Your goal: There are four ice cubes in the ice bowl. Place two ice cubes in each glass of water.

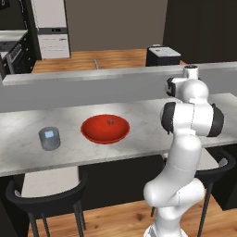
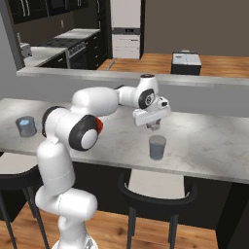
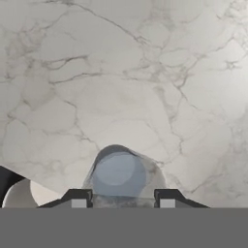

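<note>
The wide, shallow, glossy red ice bowl (image 1: 105, 129) sits near the middle of the white marble counter (image 1: 139, 143), with one small pale ice cube (image 1: 111, 121) visible inside it toward the far wall. To its left, well apart, stands a short grey translucent glass of water (image 1: 49, 138); a pale patch shows at its top, too blurred to tell what it is. In the right base view a second grey translucent tumbler (image 2: 157, 147) stands near the counter's front edge, with bare marble on both sides of it. The two-finger gripper (image 2: 154, 127) hangs just above this tumbler, apart from its rim; its fingers are spread open, and whether anything sits between them cannot be told. In the hand view the tumbler's round mouth (image 3: 118, 175) lies just beyond the dark fingertips (image 3: 77, 197), with open marble stretching past it.

A grey raised ledge (image 1: 92, 76) runs along the counter's far side. Black-framed chairs with pale seats (image 1: 48, 185) are tucked under the front edge. Beyond lie a wooden floor (image 2: 160, 62), dark cabinets (image 2: 53, 14) and a white appliance (image 1: 52, 32).
</note>
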